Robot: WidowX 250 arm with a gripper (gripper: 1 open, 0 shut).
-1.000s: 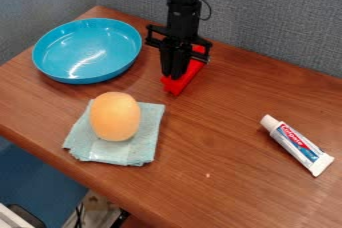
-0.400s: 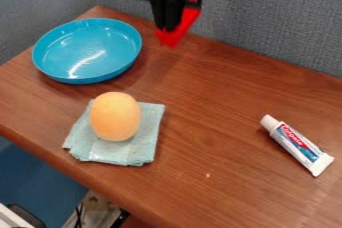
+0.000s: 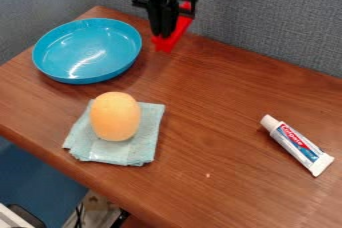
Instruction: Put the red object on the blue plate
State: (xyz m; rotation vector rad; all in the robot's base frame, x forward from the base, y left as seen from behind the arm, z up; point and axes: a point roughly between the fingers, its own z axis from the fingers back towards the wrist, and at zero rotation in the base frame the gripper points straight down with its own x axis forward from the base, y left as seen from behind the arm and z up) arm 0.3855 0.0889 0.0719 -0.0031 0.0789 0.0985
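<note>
The red object (image 3: pixel 168 38) hangs tilted in the air above the back of the table, and my gripper (image 3: pixel 166 24) is shut on its upper part. The block's lower end shows below the black fingers (image 3: pixel 156 16), and more of it shows to the right of them. The blue plate (image 3: pixel 87 51) sits on the table at the back left, left of and lower than the gripper, with nothing in it.
An orange egg-shaped thing (image 3: pixel 115 115) rests on a pale blue-green folded cloth (image 3: pixel 118 137) near the front. A white toothpaste tube (image 3: pixel 295 143) lies at the right. A grey wall stands behind the table's (image 3: pixel 214 102) far edge.
The gripper has lifted the red block off the table and carried it up and slightly left toward the plate's side. Between the last two frames it shifted only a little.
</note>
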